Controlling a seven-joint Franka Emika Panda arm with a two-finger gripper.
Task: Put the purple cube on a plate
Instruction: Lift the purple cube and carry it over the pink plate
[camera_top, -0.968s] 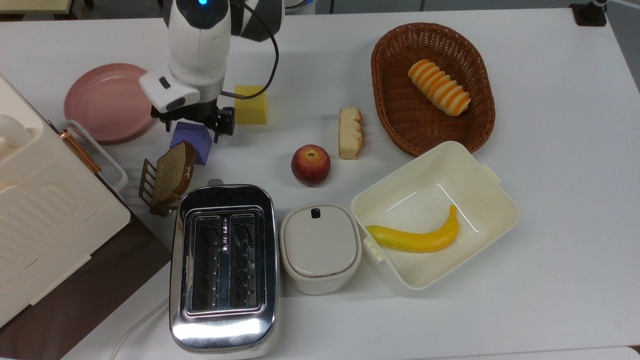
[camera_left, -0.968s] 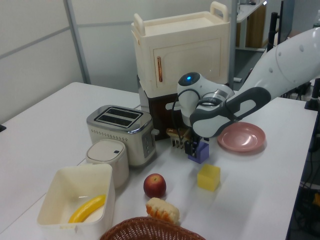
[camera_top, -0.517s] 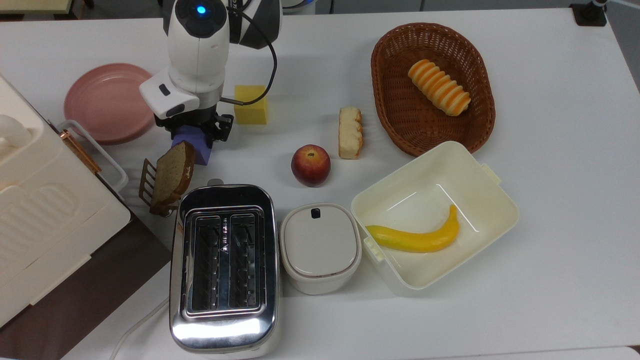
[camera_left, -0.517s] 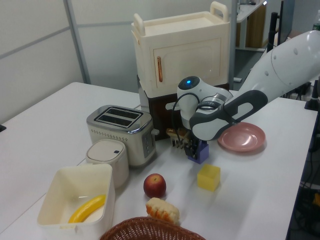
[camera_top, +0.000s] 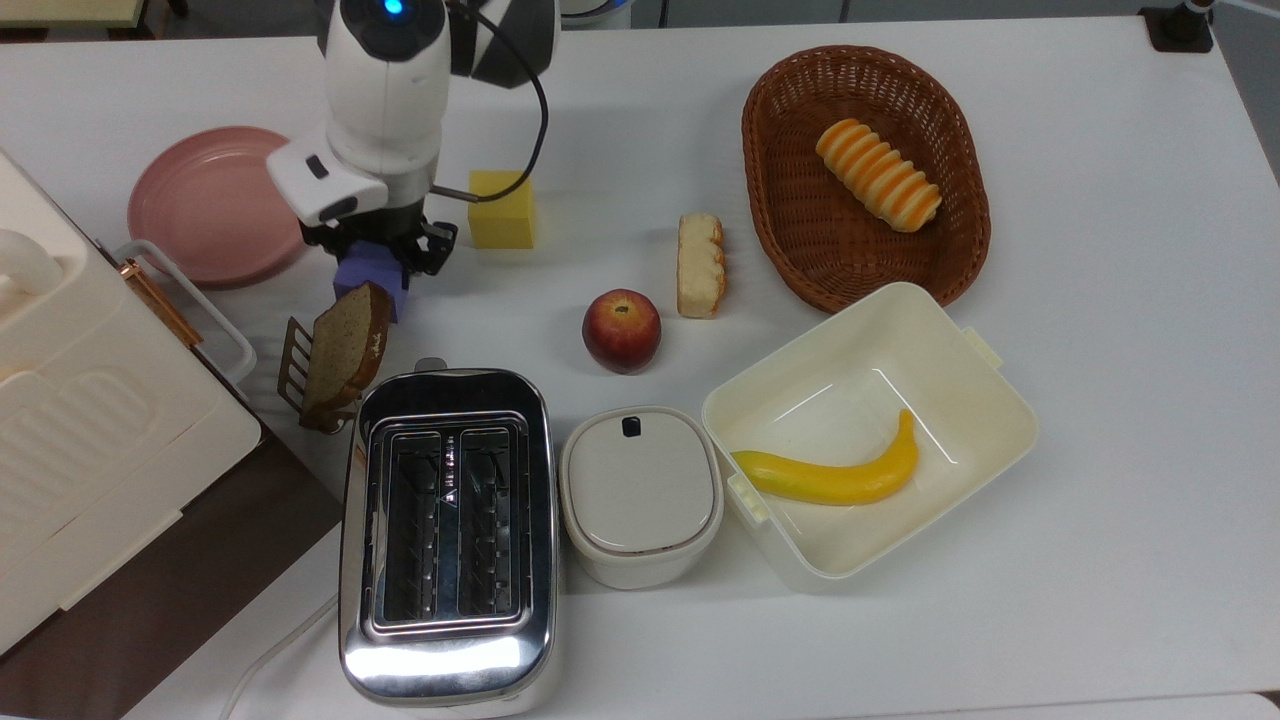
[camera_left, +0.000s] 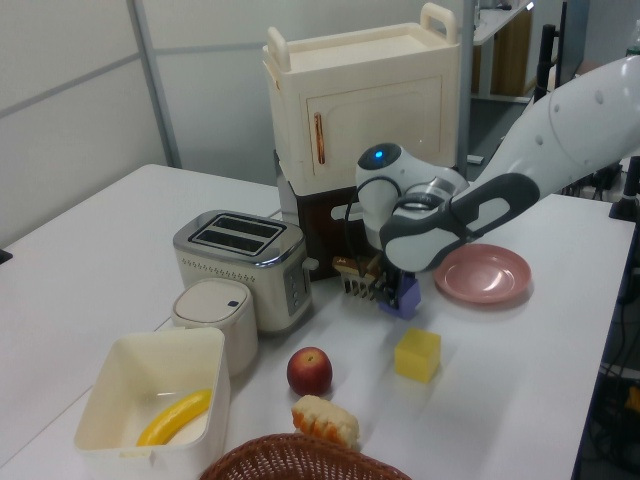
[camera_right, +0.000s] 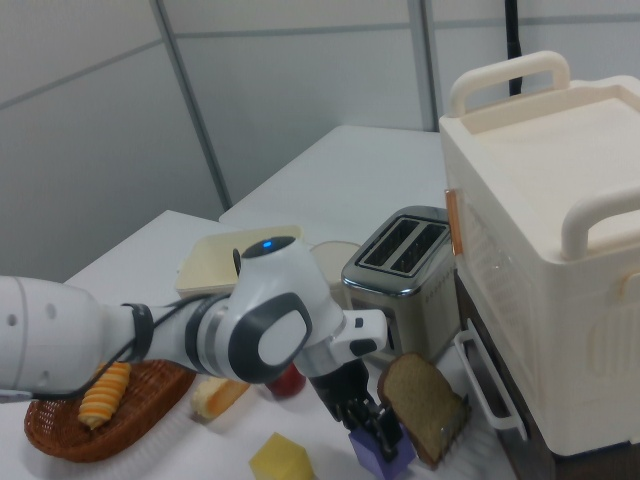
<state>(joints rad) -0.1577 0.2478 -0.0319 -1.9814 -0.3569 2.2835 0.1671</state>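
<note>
End effector (camera_top: 378, 252): fingers closed on purple cube (camera_top: 368, 272), top face hidden beneath wrist | cube: beside bread slice (camera_top: 345, 345), lift off bench unclear | plate (camera_top: 205, 205): right rim covered by wrist in top view

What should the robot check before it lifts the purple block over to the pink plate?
1. Gripper around the purple cube: ok, fingers sit either side of it.
2. Grip firm: cannot tell.
3. Cube off the table: cannot tell.
4. Plate bare: ok.
5. Bread slice near the cube: not ok, very close in the top view.
6. Yellow cube out of the way: ok, on the far side from the plate.
</note>
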